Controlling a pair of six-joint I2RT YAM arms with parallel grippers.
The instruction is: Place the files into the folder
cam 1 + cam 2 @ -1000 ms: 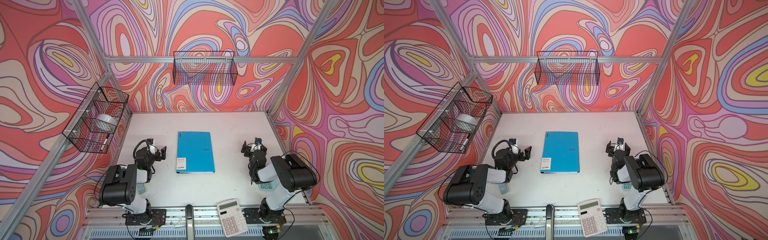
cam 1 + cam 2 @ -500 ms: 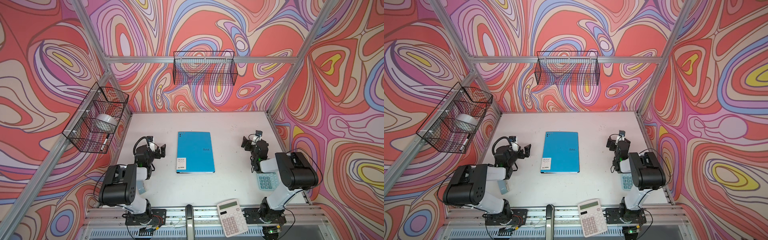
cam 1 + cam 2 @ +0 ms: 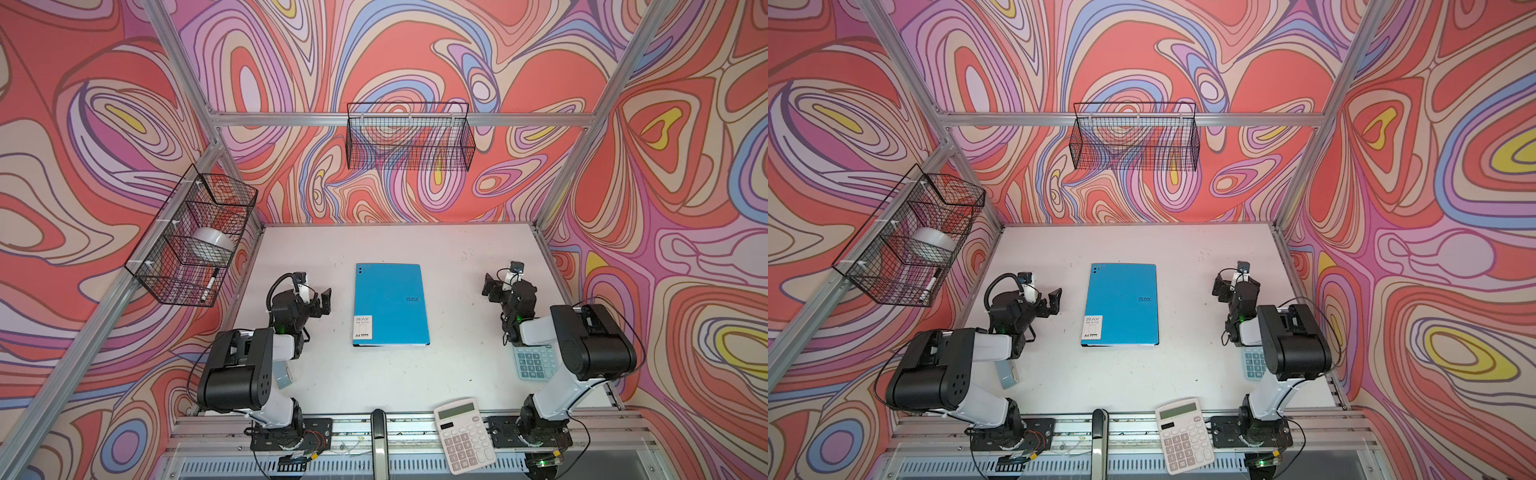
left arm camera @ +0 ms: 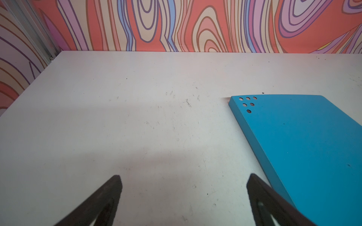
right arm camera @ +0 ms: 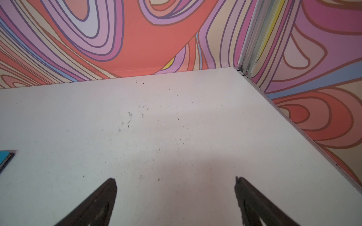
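so the folder (image 3: pixel 390 305) is lying shut and flat around the middle of the table (image 3: pixel 457 257), bright blue cover up, small RAY logo near its right edge, a white A4 label at the near left corner and a little cluster of punched holes at the far left corner (easy to spot in the left wrist view (image 4: pixel 305 148))

left gripper (image 3: pixel 322 301) sits just beside the folder's left edge, not touching it, jaws spread wide with only bare table between them (image 4: pixel 185 177). right gripper (image 3: pixel 492 289) is well off to the folder's right, also wide open and holding nothing (image 5: pixel 175 180)

vs a second ago: the folder hasn't budged, the left arm is about where it was, and the right wrist has reached further toward the back wall, so the teal calculator (image 3: pixel 534 361) under that arm is far more exposed

the table itself is white and scuffed. a white calculator (image 3: pixel 465 436) sits at the front rail. the walls are loud pink/red/purple swirls on an aluminium frame, with a wire basket (image 3: pixel 409 141) on the back wall and another basket (image 3: pixel 195 237) on the left one holding a tape roll (image 3: pixel 212 245) and a marker (image 3: pixel 210 284)
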